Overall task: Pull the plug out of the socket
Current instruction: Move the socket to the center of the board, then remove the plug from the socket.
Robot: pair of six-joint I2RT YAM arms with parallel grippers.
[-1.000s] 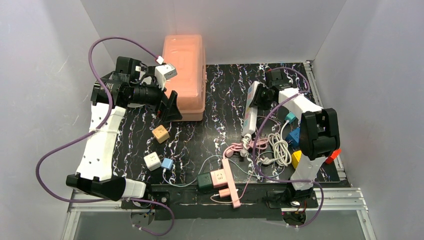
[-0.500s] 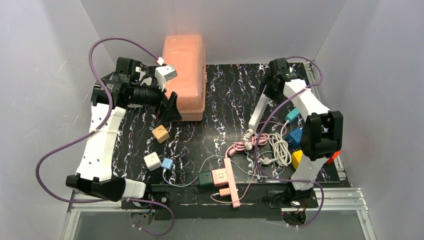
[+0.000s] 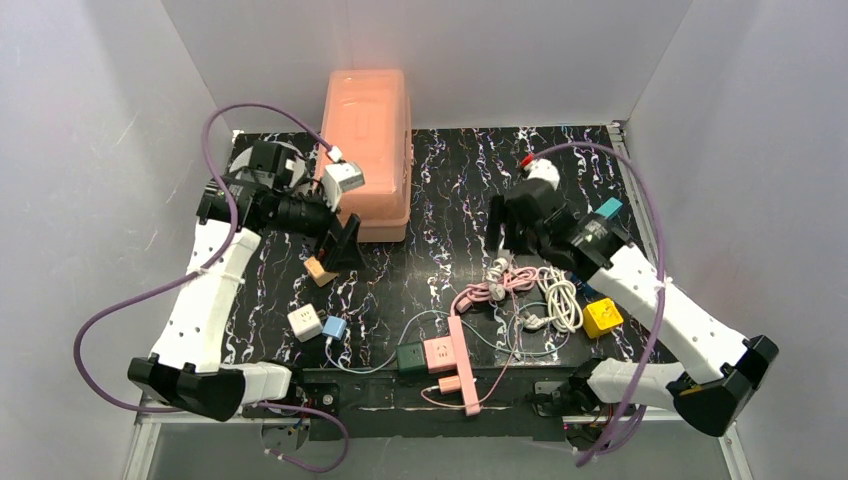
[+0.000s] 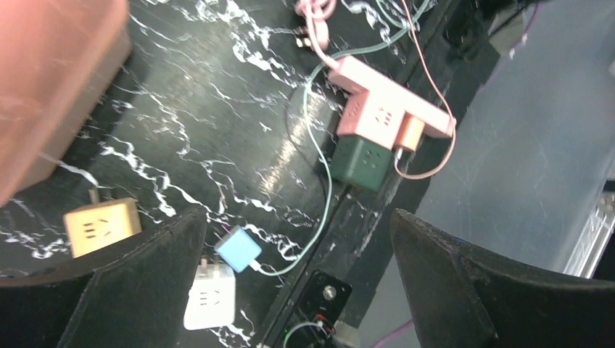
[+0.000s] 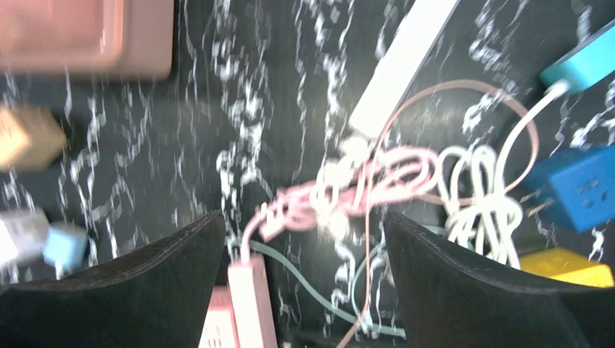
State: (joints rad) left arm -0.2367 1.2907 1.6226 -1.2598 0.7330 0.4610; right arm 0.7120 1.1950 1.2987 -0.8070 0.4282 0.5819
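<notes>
A white socket strip (image 5: 402, 69) lies on the black marbled mat, its cord end by a pink cable bundle (image 5: 348, 192); in the top view my right arm hides it. My right gripper (image 5: 303, 216) hovers open over the bundle with nothing between its fingers (image 3: 505, 225). At the near edge a pink socket strip (image 4: 391, 94) carries a pink cube (image 4: 373, 116) and a peach adapter (image 4: 412, 134), next to a green cube socket (image 4: 360, 161). My left gripper (image 4: 297, 217) is wide open and empty, above a tan cube socket (image 3: 320, 268).
A salmon lidded box (image 3: 368, 150) stands at the back left. A white cube (image 3: 304, 322) and a light-blue plug (image 3: 334, 327) lie at front left. A white cable coil (image 3: 560, 300), a blue cube (image 5: 580, 185), a yellow cube (image 3: 602, 317) and a teal plug (image 5: 584, 65) crowd the right.
My right gripper let go of the white strip, opened, and rose over the cables. My left gripper shifted slightly forward over the tan cube.
</notes>
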